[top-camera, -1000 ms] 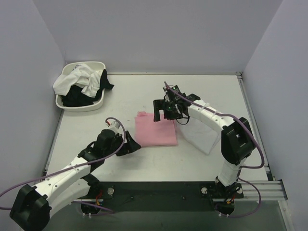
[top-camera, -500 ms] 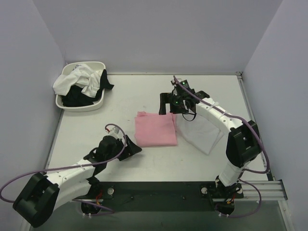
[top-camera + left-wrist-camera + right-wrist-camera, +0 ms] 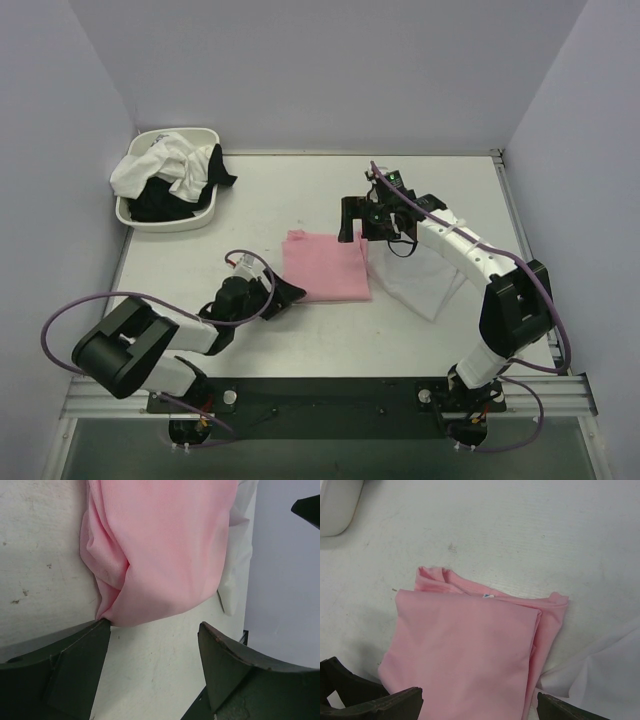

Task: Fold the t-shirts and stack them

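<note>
A folded light pink t-shirt [image 3: 325, 268] lies mid-table, with a folded white t-shirt [image 3: 425, 282] beside it on the right, partly under my right arm. My left gripper [image 3: 290, 293] sits low at the pink shirt's near-left corner. In the left wrist view the left gripper [image 3: 152, 625] is open, its left fingertip [image 3: 100, 627] touching the pink shirt's [image 3: 165, 545] edge, with bare table between the jaws. My right gripper [image 3: 360, 228] hovers open over the far-right corner. In the right wrist view the right gripper [image 3: 479, 696] spans the pink shirt [image 3: 470, 650], and the white shirt [image 3: 600, 675] shows at the right.
A white oval basin [image 3: 185, 222] at the far left holds crumpled white [image 3: 165, 165] and black [image 3: 215, 170] shirts. Its rim [image 3: 335, 505] shows in the right wrist view. Grey walls close the table on three sides, and a metal rail [image 3: 560, 385] runs along the near edge.
My left gripper has slid right and forward to the pink shirt's near-left corner as its arm folded lower. My right gripper has drifted right and away toward the shirt's far-right corner. Both stayed open.
</note>
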Tool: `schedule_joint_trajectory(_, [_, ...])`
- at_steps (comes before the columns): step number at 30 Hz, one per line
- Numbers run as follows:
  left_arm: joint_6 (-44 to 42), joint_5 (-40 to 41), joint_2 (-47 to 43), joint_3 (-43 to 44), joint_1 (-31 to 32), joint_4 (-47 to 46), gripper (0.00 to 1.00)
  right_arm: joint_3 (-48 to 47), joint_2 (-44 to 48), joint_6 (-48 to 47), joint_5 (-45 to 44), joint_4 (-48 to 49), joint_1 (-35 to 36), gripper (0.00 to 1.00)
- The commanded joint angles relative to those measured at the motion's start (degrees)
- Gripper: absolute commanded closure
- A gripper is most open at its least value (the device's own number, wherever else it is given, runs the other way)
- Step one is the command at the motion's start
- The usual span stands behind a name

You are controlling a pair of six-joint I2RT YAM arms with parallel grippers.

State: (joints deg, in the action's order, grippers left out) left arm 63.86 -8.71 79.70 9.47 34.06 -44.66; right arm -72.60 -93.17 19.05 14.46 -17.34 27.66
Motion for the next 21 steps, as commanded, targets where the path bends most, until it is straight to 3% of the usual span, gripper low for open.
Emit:
schedule_joint_trajectory(1, [0.0,3.4,6.3,-1.3,-0.1,3.4,0.19,0.4,2.6,-0.2,0.6,-0.1,-0.4,0.00])
schedule_joint_trajectory(6, [0.8,4.4,9.1,-0.2,-0.3,3.9,0.35,0.4,2.5,0.0,1.1,-0.1,-0.5,0.00])
schedule_joint_trajectory(7, [0.7,4.8,9.9,0.5,-0.3,4.7,0.44,0.5,2.5,0.1,1.2,-0.1,-0.4,0.00])
schedule_joint_trajectory(8, [0.7,4.9,10.5,0.8,-0.4,5.5,0.48,0.8,2.6,0.1,1.3,0.3,-0.4,0.00])
schedule_joint_trajectory(16, [0.7,5.8,13.0,6.0,-1.4,12.7,0.57,2.4,4.0,0.5,2.4,1.1,-0.4,0.00])
schedule_joint_trajectory(18, [0.7,6.7,12.8,7.0,-1.4,14.7,0.64,3.2,4.3,0.6,2.5,1.6,-0.4,0.00])
schedule_joint_trajectory(19, [0.7,7.0,12.5,7.8,-1.4,16.4,0.70,3.3,4.4,0.6,2.6,1.7,-0.5,0.00])
schedule_joint_trajectory(21, [0.4,7.7,12.1,8.5,-1.5,17.4,0.94,4.0,4.5,0.7,2.8,2.1,-0.5,0.00])
